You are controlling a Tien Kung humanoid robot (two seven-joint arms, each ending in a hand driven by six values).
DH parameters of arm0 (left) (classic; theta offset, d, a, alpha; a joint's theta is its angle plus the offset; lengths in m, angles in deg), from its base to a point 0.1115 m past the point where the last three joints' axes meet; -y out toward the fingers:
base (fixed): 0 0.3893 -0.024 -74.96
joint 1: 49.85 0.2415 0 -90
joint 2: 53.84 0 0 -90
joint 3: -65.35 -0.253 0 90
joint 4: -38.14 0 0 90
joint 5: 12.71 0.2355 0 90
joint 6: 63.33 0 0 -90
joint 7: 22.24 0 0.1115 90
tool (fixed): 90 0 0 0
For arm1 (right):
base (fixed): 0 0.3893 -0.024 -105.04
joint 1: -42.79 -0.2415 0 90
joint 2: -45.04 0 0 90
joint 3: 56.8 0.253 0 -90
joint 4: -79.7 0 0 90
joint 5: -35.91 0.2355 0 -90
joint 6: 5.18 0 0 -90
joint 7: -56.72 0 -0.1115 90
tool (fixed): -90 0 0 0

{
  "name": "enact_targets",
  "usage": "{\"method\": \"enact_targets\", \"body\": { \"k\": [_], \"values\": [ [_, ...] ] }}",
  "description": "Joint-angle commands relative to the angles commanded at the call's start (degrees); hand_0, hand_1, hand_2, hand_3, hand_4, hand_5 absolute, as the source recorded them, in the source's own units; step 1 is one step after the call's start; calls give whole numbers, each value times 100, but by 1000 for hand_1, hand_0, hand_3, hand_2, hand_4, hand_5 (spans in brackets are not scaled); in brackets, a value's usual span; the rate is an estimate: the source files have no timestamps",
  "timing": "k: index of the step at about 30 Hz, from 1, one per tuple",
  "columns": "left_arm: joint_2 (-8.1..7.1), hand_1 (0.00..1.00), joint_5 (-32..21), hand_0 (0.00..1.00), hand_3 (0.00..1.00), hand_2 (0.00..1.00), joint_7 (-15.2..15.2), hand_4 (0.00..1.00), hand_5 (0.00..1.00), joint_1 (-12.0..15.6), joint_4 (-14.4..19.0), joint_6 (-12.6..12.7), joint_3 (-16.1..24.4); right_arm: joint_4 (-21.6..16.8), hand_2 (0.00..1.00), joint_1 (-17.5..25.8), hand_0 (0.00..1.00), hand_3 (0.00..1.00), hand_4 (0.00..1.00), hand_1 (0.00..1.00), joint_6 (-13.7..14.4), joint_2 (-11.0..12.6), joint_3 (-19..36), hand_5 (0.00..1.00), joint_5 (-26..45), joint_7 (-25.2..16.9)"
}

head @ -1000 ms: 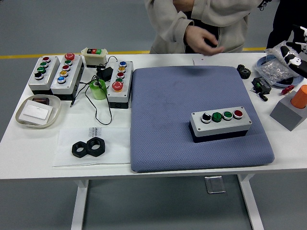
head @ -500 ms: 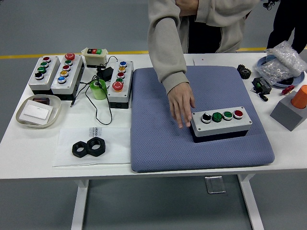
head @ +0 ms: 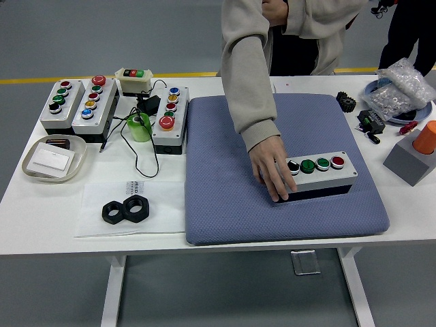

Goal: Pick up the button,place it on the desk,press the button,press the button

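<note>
At the left stand 3 button boxes (head: 75, 105), with 2 black nuts (head: 126, 210) nearer. On the blue pad (head: 225, 191), a person's hand (head: 272, 172) reaches down, fingers bent and apart, covering the left end of the 4-button box (head: 319, 174). No robot hand shows.

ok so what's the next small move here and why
Probably wait, arms held back. A person's hand is on the left end of the button box on the blue pad, and neither robot hand is in view; reaching in now risks a collision.
</note>
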Motion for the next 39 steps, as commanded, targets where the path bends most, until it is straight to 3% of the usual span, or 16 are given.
{"method": "enact_targets", "body": {
  "k": [39],
  "values": [
    [25,834,-35,743,826,899,-8,645,998,-80,-10,3,-26,37,937,-103,990,935,610,896,52,-38,8,634,12,39]
  ]
}}
